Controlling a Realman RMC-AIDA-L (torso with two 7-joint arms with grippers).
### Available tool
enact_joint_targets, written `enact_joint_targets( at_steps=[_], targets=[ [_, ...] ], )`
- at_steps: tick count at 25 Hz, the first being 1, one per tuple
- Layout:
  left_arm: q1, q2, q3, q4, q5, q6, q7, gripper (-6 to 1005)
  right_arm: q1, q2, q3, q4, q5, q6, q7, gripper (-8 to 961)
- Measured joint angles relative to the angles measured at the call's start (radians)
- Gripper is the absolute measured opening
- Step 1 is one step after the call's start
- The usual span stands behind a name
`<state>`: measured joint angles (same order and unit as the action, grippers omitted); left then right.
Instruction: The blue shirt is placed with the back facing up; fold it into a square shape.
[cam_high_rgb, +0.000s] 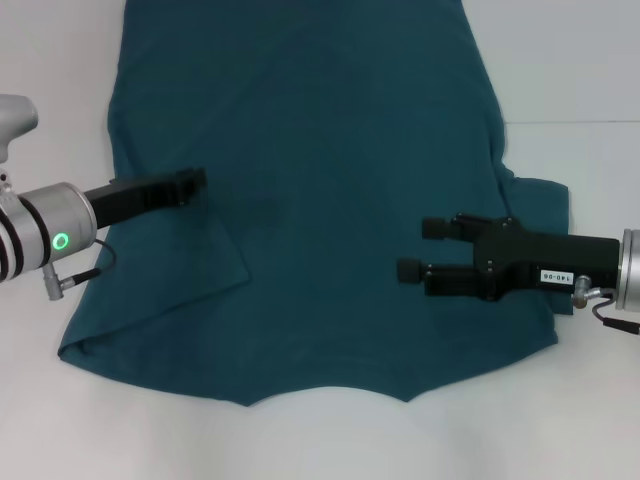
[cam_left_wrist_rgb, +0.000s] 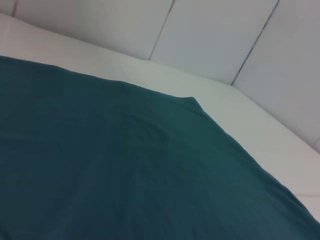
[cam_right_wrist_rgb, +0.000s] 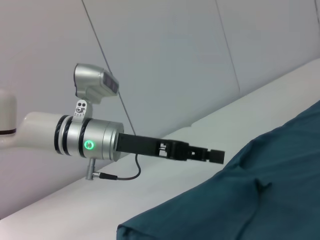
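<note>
Blue shirt (cam_high_rgb: 320, 200) — one, spread flat; two claws above: right claw (cam_high_rgb: 415, 250) wide, left claw (cam_high_rgb: 190, 183) seemingly narrow.

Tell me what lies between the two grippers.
Only the blue shirt, plain and lightly creased, lies between the left gripper and the right gripper, as the head view shows.

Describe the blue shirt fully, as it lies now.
The blue shirt is dark teal, soft cloth, spread flat on the white table, plain side up with no lettering showing. The sleeve on the robot's left is folded in over the body; the other sleeve sticks out. The left gripper and right gripper are above it; contact cannot be told.
</note>
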<state>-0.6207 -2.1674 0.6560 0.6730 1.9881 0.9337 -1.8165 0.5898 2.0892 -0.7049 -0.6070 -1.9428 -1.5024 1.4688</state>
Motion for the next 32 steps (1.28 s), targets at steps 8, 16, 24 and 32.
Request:
enact_joint_targets(
  at_steps=[8, 16, 24, 32],
  targets=[
    [0.044, -0.001, 0.000, 0.007, -0.114, 0.017, 0.038, 319, -0.008, 0.000, -0.004, 0.001, 0.002, -0.007, 0.003, 847],
    [0.113, -0.003, -0.011, 0.000, -0.199, 0.224, 0.230, 514, -0.014, 0.000, 0.036, 0.007, 0.021, 0.003, 0.010, 845],
    [0.154, 0.000, -0.013, -0.008, -0.210, 0.377, 0.368, 833, -0.052, 0.001, 0.093, 0.037, 0.139, 0.041, 0.009, 843],
    [0.164, 0.005, -0.002, 0.016, -0.150, 0.522, 0.509, 951, -0.082, 0.002, 0.123, 0.101, 0.272, 0.098, 0.086, 841]
  ],
)
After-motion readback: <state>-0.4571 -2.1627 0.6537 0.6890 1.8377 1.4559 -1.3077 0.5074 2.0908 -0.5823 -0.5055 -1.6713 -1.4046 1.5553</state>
